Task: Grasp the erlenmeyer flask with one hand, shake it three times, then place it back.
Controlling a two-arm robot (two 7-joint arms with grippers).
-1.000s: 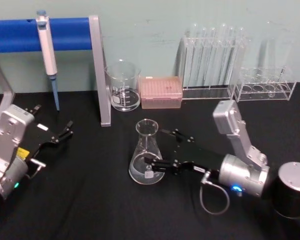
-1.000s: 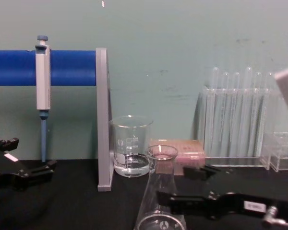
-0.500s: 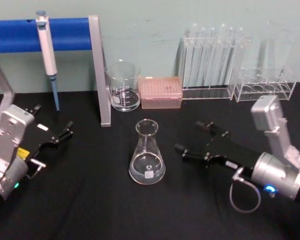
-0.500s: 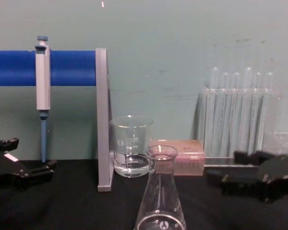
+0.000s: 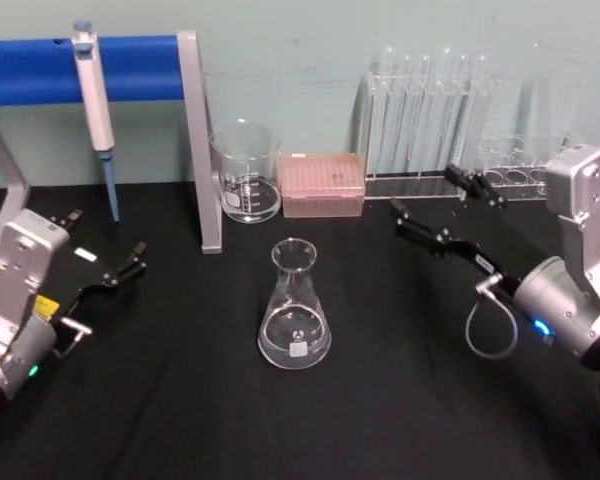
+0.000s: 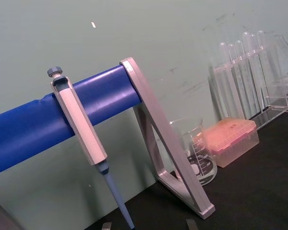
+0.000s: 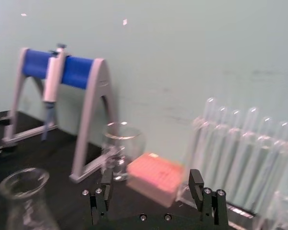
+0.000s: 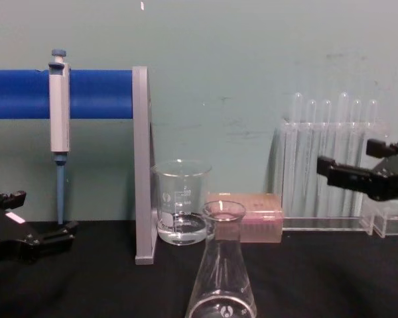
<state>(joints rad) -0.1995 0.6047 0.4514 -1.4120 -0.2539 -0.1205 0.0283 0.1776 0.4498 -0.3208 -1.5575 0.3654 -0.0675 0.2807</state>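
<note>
The erlenmeyer flask is clear glass and stands upright on the black table at the middle, with nothing holding it. It also rises at the bottom of the chest view, and its rim appears in the right wrist view. My right gripper hovers well to the flask's right, raised in front of the test tubes, its fingers open and empty. At the table's left side my left gripper rests open and idle.
A blue-barred stand at the back left holds a pipette. A glass beaker, a pink tip box, a rack of test tubes and a second clear rack line the back wall.
My right gripper was around the flask's upper body a second ago. It has since drawn away to the right and risen toward the test tubes, leaving the flask standing. The left arm stayed put.
</note>
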